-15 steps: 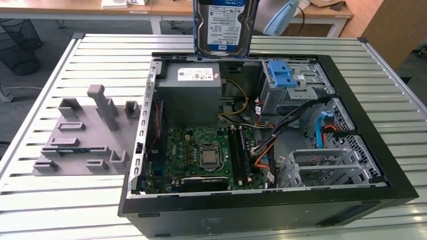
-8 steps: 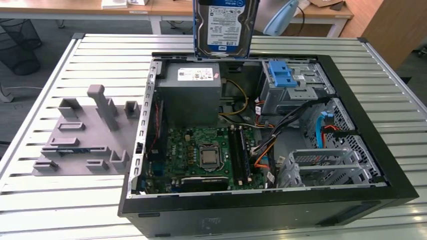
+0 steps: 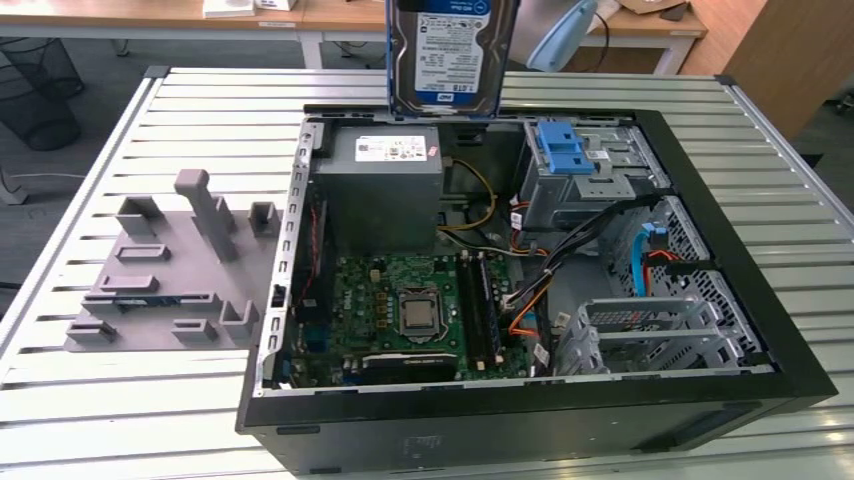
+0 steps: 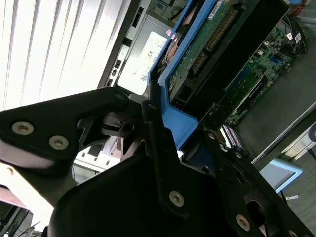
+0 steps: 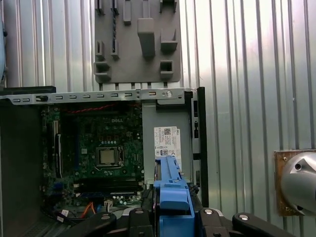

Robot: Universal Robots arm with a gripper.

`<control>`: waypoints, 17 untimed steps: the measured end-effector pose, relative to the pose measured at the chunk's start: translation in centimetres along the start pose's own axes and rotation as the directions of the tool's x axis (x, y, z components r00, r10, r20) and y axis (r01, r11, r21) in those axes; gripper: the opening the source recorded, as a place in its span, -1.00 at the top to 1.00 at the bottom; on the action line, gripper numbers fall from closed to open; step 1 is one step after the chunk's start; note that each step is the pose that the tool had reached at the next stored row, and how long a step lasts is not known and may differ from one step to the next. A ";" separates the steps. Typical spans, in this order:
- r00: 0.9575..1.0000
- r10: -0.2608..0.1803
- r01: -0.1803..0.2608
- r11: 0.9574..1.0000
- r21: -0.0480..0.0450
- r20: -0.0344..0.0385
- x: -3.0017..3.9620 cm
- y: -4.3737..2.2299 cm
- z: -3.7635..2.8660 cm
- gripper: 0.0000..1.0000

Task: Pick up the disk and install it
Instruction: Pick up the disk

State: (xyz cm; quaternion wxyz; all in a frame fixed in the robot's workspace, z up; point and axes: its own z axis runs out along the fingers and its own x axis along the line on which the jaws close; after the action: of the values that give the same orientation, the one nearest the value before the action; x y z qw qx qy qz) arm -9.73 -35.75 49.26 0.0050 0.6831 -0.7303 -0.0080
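The disk hangs upright in the air above the back edge of the open computer case, its white and blue label facing the exterior camera and its blue bracket running along its sides. In both wrist views my gripper is shut on the disk's blue bracket, with the black fingers pressed against either side of it. The second wrist view shows the disk's green circuit-board underside extending away from the gripper, over the case interior.
Inside the case lie a large grey metal box, the motherboard, a drive bay with a blue latch piece and a metal drive cage. A grey fixture plate rests on the slatted table at the exterior view's left.
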 end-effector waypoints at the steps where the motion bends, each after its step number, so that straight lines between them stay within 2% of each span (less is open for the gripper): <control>1: 1.000 0.000 0.000 1.000 0.000 0.000 0.08 0.00 0.00 0.26; 17: 1.000 0.000 0.000 1.000 0.000 0.000 1.62 -0.11 0.01 0.26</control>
State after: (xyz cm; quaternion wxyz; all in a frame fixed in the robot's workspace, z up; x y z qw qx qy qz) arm -9.73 -37.37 49.25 0.0049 0.6831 -0.7303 -0.0080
